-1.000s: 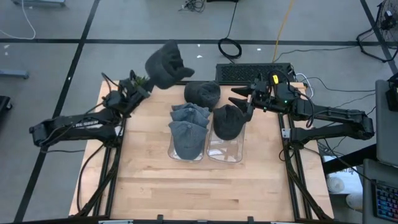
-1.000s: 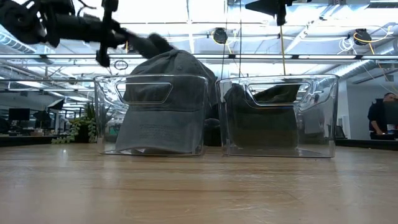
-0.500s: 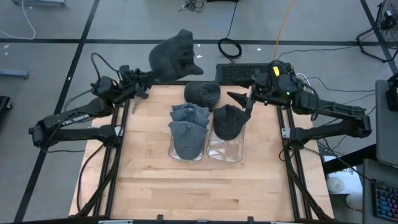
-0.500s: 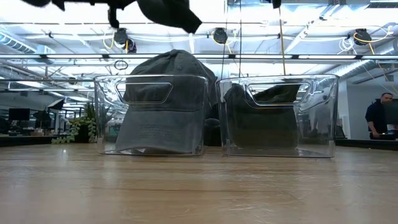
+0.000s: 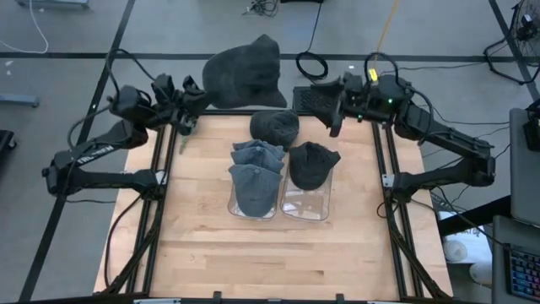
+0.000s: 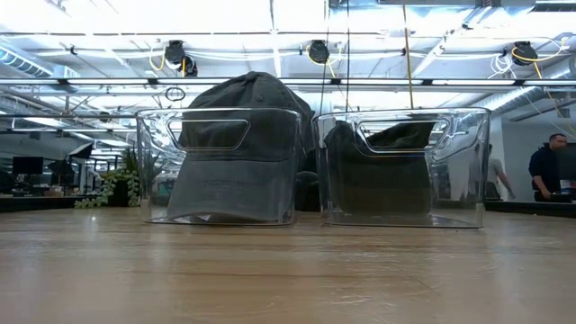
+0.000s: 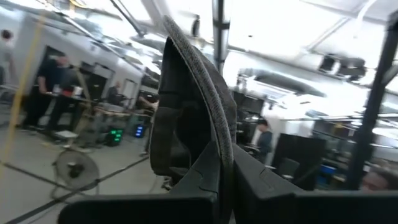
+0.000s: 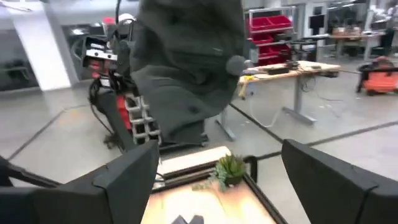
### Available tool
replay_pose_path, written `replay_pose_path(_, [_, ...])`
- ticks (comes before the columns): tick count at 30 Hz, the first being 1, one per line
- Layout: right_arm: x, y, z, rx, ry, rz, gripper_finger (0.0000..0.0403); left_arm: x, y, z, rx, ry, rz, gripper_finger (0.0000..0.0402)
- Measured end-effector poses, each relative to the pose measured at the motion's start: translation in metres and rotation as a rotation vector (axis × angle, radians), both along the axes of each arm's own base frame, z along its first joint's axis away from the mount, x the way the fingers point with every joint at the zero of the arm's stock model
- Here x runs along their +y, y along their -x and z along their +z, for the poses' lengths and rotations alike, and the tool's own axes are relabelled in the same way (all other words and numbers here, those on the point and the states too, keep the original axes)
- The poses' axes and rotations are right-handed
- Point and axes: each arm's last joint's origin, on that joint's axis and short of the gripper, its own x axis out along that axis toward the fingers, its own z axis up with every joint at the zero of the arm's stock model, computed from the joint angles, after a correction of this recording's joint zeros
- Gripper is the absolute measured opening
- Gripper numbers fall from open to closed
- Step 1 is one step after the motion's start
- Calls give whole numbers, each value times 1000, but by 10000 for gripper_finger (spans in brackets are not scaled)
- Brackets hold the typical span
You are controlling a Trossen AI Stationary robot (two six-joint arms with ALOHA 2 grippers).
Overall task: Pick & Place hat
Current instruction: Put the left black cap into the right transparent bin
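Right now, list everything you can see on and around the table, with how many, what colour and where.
held hat: one, dark grey, in the air past the table's far edge, gripped by the left claw
loose hat: one, dark grey, on the table behind the bins
left bin: one, clear plastic, mid-table, holding grey hats
right bin: one, clear plastic, beside it, holding one dark hat
table: one, light wood
potted plant: one, green, at a far corner of the table
people: several, some in dark tops, in the room behind
left claw: shut on the held hat
right claw: open, empty, above the far right edge
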Motion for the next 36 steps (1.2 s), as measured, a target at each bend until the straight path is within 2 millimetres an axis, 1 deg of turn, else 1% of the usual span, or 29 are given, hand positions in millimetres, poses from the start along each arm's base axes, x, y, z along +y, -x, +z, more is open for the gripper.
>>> replay_pose_path(5, [-7,1,6,-77,-25,75,326,-2,-10,10,-2,-20,-74,9])
replay_pose_path(10, [-7,-1,6,-82,-24,95,326,-3,-27,13,18,-24,-127,9])
replay_pose_path(15, [-7,0,9,-117,-26,101,326,-1,-48,7,55,-10,-159,9])
replay_pose_path(19, [-6,-1,9,-113,-26,103,326,-3,-60,3,52,-8,-184,9])
replay_pose_path(22, [-6,-1,8,-105,-33,111,325,-5,-66,3,32,-18,-198,9])
replay_pose_path(27, [-5,-4,6,-98,-30,208,320,-5,-69,2,18,-16,-194,9])
replay_pose_path(29, [-4,-5,5,-90,-31,239,304,-5,-69,2,16,-11,-183,9])
replay_pose_path(31, [-3,-7,5,-93,-28,268,274,-6,-69,3,15,-11,-183,9])
replay_pose_path(33, [-2,-7,5,-89,-28,288,231,-5,-69,2,16,-11,-183,9])
replay_pose_path(36, [-2,-7,4,-86,-30,290,156,-5,-69,1,28,-5,-184,9])
